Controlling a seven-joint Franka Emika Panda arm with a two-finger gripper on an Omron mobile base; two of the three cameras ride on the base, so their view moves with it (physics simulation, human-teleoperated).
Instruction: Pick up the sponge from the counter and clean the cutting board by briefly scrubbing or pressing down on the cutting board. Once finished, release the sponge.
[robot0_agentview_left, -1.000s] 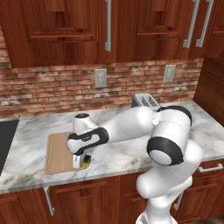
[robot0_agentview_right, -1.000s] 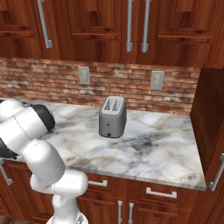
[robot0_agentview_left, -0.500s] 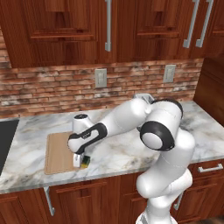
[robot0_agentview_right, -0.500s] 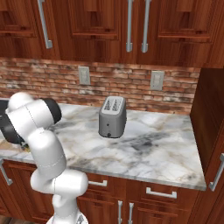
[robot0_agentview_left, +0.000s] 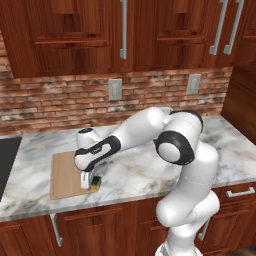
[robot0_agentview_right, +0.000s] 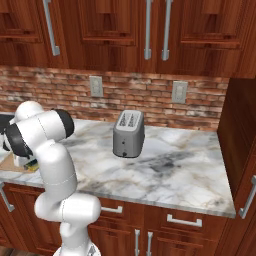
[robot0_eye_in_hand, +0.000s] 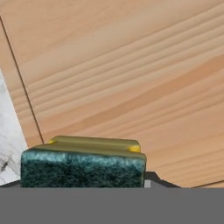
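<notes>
One cutting board (robot0_agentview_left: 64, 174) is lying on the marble counter (robot0_agentview_left: 140, 170), toward 9 o'clock of the arm's elbow. One gripper (robot0_agentview_left: 89, 185) is reaching down at the board's 4 o'clock corner, fingers clamping one sponge (robot0_agentview_left: 94, 182), yellow body with green layer, over the board's edge. In the hand view the sponge (robot0_eye_in_hand: 83, 164) is sitting against the board's wood grain (robot0_eye_in_hand: 131, 74). One toaster (robot0_agentview_right: 129, 133) is standing well apart at 3 o'clock, below two wall outlets (robot0_agentview_right: 96, 86).

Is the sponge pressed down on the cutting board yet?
Cannot tell. Hand view shows the sponge in front of the cutting board, but no plain contact or gap.
</notes>
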